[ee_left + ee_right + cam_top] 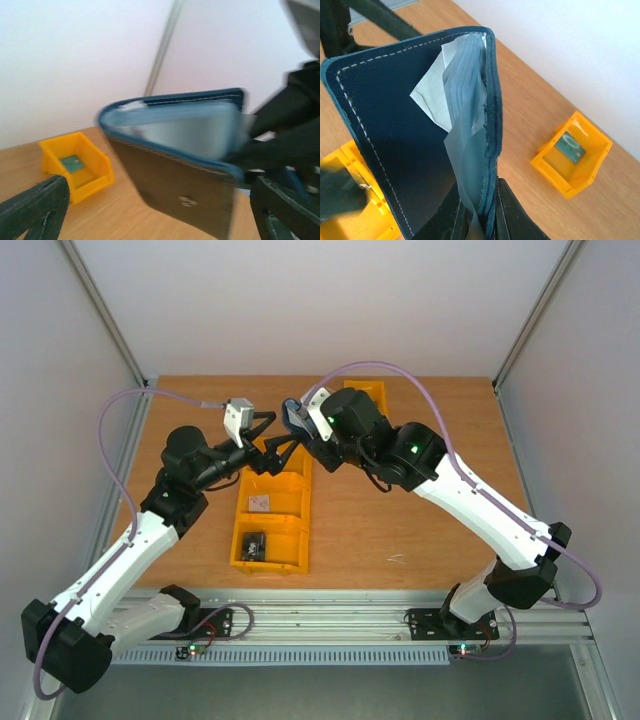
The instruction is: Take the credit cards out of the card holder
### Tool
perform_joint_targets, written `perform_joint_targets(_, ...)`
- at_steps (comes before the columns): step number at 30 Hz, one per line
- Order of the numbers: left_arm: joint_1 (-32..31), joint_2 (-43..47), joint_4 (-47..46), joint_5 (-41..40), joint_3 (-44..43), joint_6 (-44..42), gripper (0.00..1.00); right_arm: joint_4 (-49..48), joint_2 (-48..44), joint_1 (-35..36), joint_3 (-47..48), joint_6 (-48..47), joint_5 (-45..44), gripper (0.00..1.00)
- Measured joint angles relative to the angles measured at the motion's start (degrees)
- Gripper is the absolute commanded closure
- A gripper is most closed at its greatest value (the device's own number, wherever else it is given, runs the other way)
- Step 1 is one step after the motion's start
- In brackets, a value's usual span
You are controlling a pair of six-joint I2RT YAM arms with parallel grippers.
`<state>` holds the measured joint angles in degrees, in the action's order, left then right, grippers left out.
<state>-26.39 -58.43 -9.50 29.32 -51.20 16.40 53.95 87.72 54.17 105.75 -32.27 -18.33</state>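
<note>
Blurred card holder [175,180] hides its pockets' contents.

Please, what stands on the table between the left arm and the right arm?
A long yellow bin with compartments stands on the table between the left arm and the right arm. The top view shows it.

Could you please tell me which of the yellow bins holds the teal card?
The small single bin at the table's far edge, standing alone; the joined bins mid-table hold a pale item and a dark one.
</note>
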Motion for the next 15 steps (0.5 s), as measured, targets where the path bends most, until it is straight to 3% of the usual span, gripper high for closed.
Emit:
perform_joint_targets(3, 0.00, 0.00, 1.31, -5.11, 0.00, 0.85, 0.33, -0.39, -0.17, 0.13, -0.04, -0.94, 0.76, 0.99)
perform_joint_targets(4, -0.02, 0.09, 1.75, -6.56, -0.02, 0.59, 0.38, -0.90, -0.37, 0.00, -0.24, -1.27, 0.94, 0.99)
perform_joint_targets(8, -0.28, 0.66, 3.28, -9.77, -0.04, 0.94, 0.43, -2.14, -1.70, -1.29, -1.75, -1.92, 4.22, 0.99)
perform_joint_targets(15, -0.04, 0.76, 2.97, -8.22, 0.66, 1.22, 0.46, -1.86, -6.16, -6.45, -3.08, -2.08, 24.00, 0.99)
